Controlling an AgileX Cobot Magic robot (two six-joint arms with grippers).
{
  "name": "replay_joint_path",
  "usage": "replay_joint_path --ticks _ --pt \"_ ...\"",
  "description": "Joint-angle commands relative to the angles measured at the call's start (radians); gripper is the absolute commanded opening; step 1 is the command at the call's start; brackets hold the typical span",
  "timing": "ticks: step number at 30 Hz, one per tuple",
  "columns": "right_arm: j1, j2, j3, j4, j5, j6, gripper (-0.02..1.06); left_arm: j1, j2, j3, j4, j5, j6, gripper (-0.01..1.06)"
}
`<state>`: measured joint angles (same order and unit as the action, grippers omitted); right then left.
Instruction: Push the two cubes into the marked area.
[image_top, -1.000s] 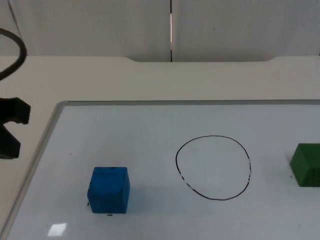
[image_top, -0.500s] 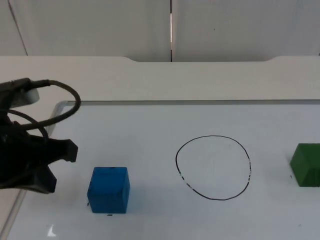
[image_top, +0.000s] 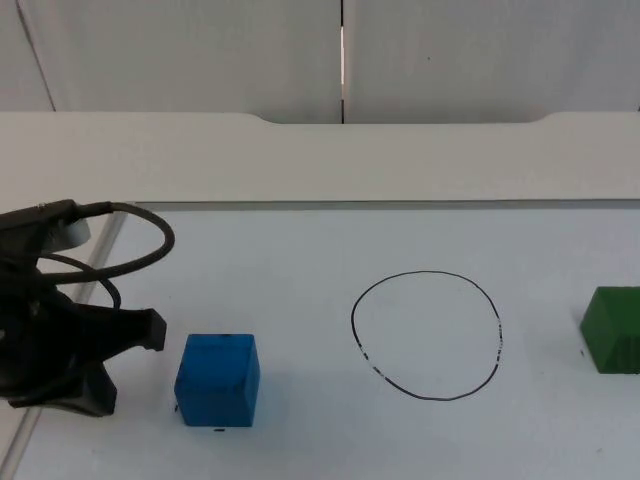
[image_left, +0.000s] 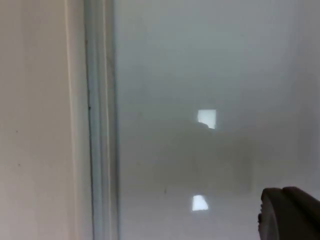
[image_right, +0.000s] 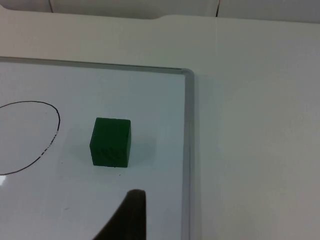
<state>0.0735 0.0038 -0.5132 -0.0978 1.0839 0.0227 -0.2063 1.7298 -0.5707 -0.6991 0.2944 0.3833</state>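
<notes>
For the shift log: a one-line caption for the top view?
Left gripper beside blue cube; green cube outside the drawn circle.

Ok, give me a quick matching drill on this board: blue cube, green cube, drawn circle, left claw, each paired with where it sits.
Things:
1. blue cube
2. green cube
3. drawn circle
4. left claw

Places:
A. mid-board, with nothing inside it
B. by the board's right edge, outside the ring
C. just off the blue cube's outer side, by the board's left rim
D. left of the ring, next to the claw

Pairs: 1-D, 2-B, 3-A, 4-C
</notes>
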Motion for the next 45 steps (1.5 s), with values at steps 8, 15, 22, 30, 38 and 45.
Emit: replay_joint_path --ticks 8,15,22,30,38,45 --pt "-0.008 -0.004 0.000 -0.004 -0.008 -0.004 1.05 -0.007 0.035 -0.004 -0.047 -0.022 0.021 0.00" --pt "-0.008 -0.004 0.000 -0.004 -0.008 -0.004 1.05 -0.064 0.035 -0.007 -0.143 -0.043 0.094 0.00" --pt "-0.008 -0.004 0.000 -0.004 -0.008 -0.004 1.05 -0.099 0.070 -0.015 -0.151 -0.051 0.094 0.00" --pt "-0.008 -0.004 0.000 -0.004 -0.008 -0.004 1.05 -0.118 0.104 -0.051 -0.173 -0.047 0.094 0.00" --pt "-0.008 -0.004 0.000 -0.004 -0.008 -0.004 1.05 -0.191 0.104 -0.064 -0.205 -0.041 0.094 0.00" --pt "-0.008 -0.004 0.000 -0.004 -0.008 -0.004 1.05 -0.201 0.104 -0.064 -0.218 0.003 0.091 0.00"
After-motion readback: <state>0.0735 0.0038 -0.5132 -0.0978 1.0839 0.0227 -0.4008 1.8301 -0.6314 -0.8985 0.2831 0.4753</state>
